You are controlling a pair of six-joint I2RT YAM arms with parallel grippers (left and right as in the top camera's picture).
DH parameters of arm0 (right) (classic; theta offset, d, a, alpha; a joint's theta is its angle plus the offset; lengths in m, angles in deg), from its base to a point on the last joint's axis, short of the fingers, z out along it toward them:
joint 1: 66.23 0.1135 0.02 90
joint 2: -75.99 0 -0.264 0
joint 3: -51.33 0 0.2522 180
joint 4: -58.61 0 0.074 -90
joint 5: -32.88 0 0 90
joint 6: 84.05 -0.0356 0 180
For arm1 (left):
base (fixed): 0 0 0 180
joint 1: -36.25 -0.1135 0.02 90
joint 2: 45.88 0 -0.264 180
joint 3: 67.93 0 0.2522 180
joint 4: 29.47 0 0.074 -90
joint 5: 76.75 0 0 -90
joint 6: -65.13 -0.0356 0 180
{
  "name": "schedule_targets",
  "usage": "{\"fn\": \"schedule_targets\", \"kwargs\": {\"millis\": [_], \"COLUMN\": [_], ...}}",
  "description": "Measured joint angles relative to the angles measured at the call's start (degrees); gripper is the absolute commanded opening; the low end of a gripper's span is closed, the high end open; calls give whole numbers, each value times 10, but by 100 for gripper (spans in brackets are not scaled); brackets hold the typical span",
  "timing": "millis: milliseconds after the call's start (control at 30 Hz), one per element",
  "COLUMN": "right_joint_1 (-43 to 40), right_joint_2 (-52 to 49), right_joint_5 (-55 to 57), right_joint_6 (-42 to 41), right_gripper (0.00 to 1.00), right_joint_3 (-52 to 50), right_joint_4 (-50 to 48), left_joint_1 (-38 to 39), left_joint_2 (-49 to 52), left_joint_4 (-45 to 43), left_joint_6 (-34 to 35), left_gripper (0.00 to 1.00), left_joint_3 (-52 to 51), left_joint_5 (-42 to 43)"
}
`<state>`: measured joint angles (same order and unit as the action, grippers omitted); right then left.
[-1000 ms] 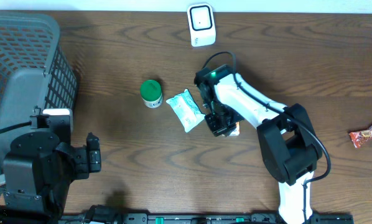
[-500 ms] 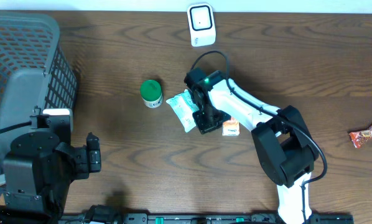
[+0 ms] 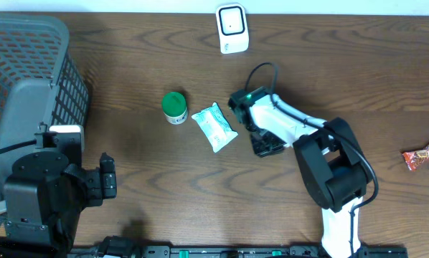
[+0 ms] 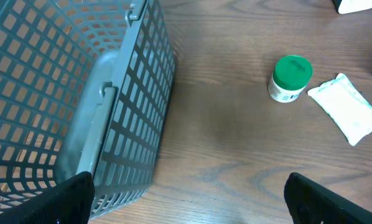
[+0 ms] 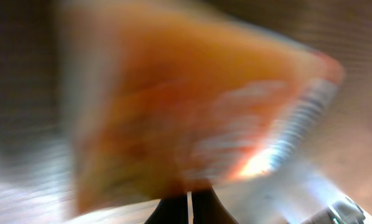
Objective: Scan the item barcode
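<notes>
The grey mesh basket (image 3: 28, 64) takes the table's left side. At mid-table, just right of the white pouch (image 3: 214, 127), the right gripper (image 3: 266, 143) is closed tight — its wrist view shows a blurred orange packet (image 5: 192, 106) directly ahead of the fingertips, grip or mere touch unclear. The left gripper (image 4: 189, 180) stands wide apart.

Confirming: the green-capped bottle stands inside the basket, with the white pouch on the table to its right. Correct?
No. The green-capped bottle stands on the table, outside the basket, with the white pouch on the table to its right. The left wrist view shows it.
</notes>
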<state>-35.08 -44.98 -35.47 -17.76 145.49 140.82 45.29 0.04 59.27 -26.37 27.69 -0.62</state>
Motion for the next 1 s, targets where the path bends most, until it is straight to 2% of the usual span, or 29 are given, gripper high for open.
{"fn": "schedule_targets", "kwargs": {"millis": [67, 100, 200, 233, 300, 333, 567, 833, 1000], "right_joint_1": [-11, -14, -18, -18, -17, -17, -26, -73, -90], "right_joint_2": [-2, -2, -2, -1, 3, 9, 50, 51, 51], "right_joint_5": [24, 30, 17, 5, -25, -42, -104, -118, -128], "right_joint_6": [-9, -12, -16, -17, -16, -16, -15, -15, -15], "right_gripper": [1, 6, 54, 63, 92, 99, 99, 99, 99], "right_joint_3": [10, 18, 62, 78, 106, 116, 128, 44, 27], "right_joint_4": [17, 23, 50, 59, 73, 74, 19, -66, -117], "left_joint_1": [0, 0, 0, 0, 0, 0, 0, 0, 0], "left_joint_2": [0, 0, 0, 0, 0, 0, 0, 0, 0], "left_joint_4": [0, 0, 0, 0, 0, 0, 0, 0, 0], "left_joint_6": [0, 0, 0, 0, 0, 0, 0, 0, 0], "left_gripper": [98, 98, 98, 98, 98, 98, 98, 98, 98], "left_joint_3": [0, 0, 0, 0, 0, 0, 0, 0, 0], "left_joint_5": [0, 0, 0, 0, 0, 0, 0, 0, 0]}}
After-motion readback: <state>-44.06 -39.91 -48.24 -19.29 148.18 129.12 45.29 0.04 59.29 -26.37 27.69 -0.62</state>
